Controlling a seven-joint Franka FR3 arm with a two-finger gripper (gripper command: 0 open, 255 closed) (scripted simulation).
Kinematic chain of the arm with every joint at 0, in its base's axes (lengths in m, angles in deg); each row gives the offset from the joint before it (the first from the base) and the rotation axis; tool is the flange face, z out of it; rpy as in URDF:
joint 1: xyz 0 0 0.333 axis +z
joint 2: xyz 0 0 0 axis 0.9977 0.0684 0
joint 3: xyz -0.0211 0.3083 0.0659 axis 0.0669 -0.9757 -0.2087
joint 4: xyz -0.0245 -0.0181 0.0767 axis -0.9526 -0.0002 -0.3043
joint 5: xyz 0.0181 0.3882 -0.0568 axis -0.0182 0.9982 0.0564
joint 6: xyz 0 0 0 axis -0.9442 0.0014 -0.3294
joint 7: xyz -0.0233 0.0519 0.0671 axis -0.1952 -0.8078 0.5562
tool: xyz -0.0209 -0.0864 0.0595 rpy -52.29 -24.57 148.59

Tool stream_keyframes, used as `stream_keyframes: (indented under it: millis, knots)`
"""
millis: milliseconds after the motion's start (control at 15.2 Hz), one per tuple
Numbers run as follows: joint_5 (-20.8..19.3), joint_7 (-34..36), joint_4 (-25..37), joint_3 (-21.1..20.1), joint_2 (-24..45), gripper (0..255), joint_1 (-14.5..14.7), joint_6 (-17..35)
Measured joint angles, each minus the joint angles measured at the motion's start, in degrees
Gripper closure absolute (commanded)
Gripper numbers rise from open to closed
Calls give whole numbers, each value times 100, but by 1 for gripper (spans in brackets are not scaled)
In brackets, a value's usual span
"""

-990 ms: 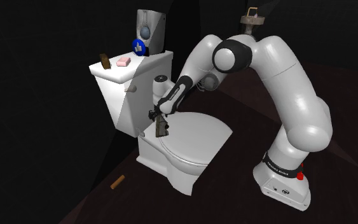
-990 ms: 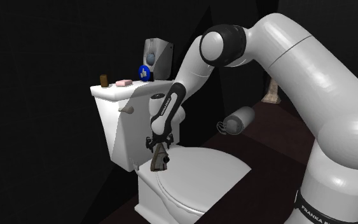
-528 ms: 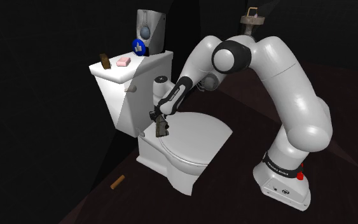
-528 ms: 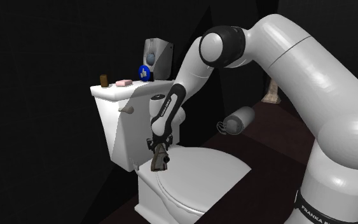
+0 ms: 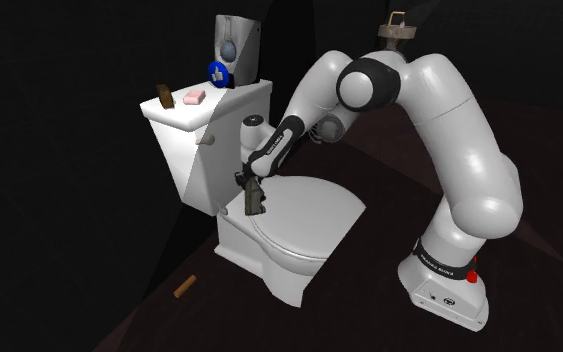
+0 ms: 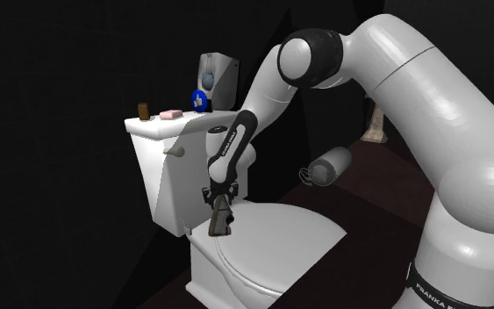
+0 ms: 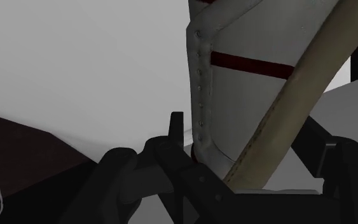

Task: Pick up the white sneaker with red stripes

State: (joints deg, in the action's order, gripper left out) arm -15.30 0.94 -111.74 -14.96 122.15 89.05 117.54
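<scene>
Fingers (image 7: 174,137) open around the sneaker (image 7: 247,95), white with a red stripe.
The arm (image 5: 449,130) arches high from its stand, gripper (image 5: 254,192) pointing down, the shoe over the toilet lid's (image 5: 314,215) left edge, near the tank (image 5: 204,140).

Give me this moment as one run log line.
gripper: open around sneaker | sneaker: white, red stripe, at rear edge of toilet lid | lifted clear: cannot tell

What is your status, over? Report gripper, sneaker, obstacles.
Gripper open around sneaker. Sneaker at rear of closed toilet lid. Toilet tank close behind; lift path looks open.
</scene>
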Motion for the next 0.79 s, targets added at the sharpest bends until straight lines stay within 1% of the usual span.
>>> stream_keyframes:
  millis: [792]
  knots:
    - [87, -158, -218, -113, -736, 255, -61, -517]
